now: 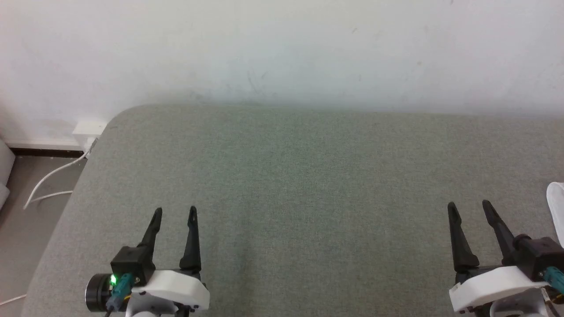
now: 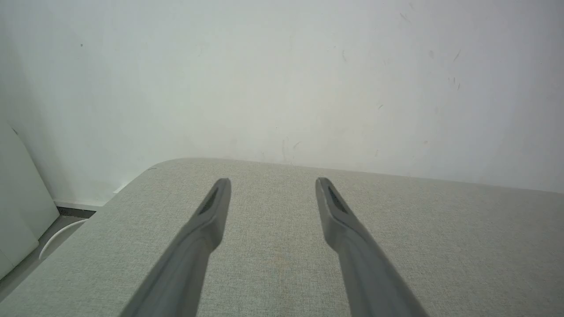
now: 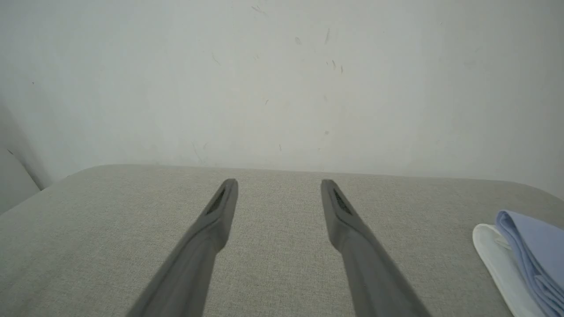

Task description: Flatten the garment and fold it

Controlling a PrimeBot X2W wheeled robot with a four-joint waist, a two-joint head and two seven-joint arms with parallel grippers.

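My left pincer [image 1: 175, 209] hovers over the near left part of the table [image 1: 308, 176]. Its two dark fingers are spread apart and hold nothing. In the left wrist view a wide gap of bare grey fabric shows between them. A small green light [image 1: 113, 278] glows on the block at that wrist.

My right pincer [image 1: 469, 204] hovers over the near right part of the table, likewise open and empty. Its fingers point toward the far edge and lean slightly to the left.

The garment [image 3: 533, 246] lies by the table's right edge, to the right of my right pincer and not touching it. In the right wrist view it is a folded bundle of light blue cloth with several layered edges. It rests on a piece of white cloth [image 3: 493, 255] that sticks out toward my fingers. I cannot tell whether that white piece is part of the same garment. In the head view a rounded bit of the white cloth is visible just beyond my right pincer.

The table has rounded far corners, and its far edge meets a scuffed white wall [image 1: 282, 44]. Past the table's left edge, a white cable [image 1: 48, 180] curls over the floor [image 1: 26, 229].
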